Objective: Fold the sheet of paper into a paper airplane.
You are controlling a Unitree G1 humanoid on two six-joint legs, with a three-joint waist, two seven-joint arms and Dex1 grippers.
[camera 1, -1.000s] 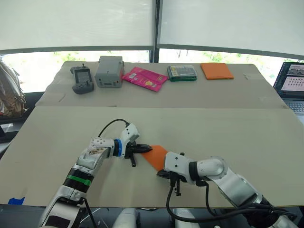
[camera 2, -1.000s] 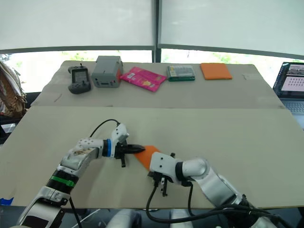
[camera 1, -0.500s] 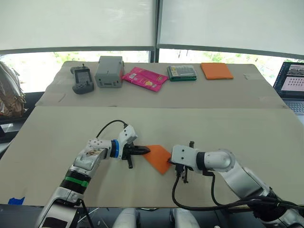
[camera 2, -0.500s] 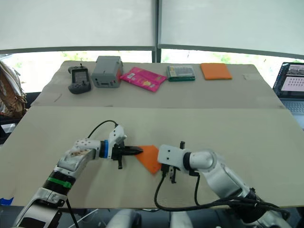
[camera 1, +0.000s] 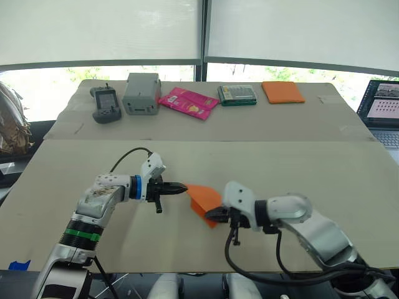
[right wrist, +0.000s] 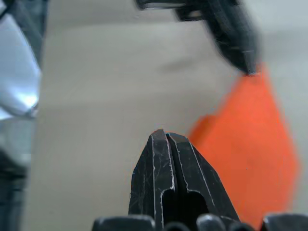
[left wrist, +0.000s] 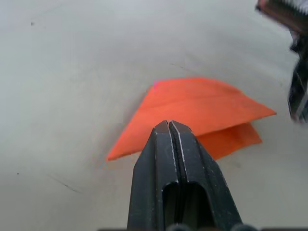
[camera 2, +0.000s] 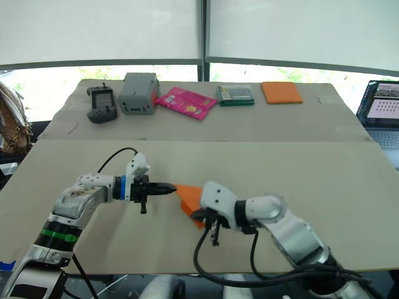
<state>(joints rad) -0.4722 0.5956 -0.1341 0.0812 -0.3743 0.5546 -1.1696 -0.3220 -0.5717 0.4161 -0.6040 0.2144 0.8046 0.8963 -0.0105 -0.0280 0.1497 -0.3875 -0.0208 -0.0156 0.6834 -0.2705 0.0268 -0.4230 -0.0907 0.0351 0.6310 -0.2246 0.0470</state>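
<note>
The sheet of paper [camera 1: 203, 197] lies folded into an orange pointed shape on the near table [camera 1: 324, 168], roughly in the middle of its depth and about midway along it, between the two grippers. In the left wrist view it shows as two layers, the upper flap lifted slightly over a lower one, with a crease running across the top layer.

Left gripper [camera 1: 181, 187] comes in from the table's left side, fingers pressed together, nothing between them; its tip sits at the paper's left point, touching or just short of it — cannot tell which. Right gripper [camera 1: 212, 215] is at the paper's near edge, jaws also shut with nothing seen clamped in them; the tip is at the near corner of the paper, contact unclear. In the right wrist view the closed fingers [right wrist: 166, 183] point past the paper's edge toward bare tabletop.

Far table [camera 1: 349, 118], along its back edge from left to right: black handheld controller [camera 1: 104, 104], grey box [camera 1: 141, 93], pink packet [camera 1: 189, 103], dark green-edged packet [camera 1: 237, 94], orange pad [camera 1: 282, 91] — all well apart from the paper. Laptop [camera 1: 381, 112] with its screen lit stands past the right edge. A brown bag [camera 1: 12, 124] sits off the left edge.
</note>
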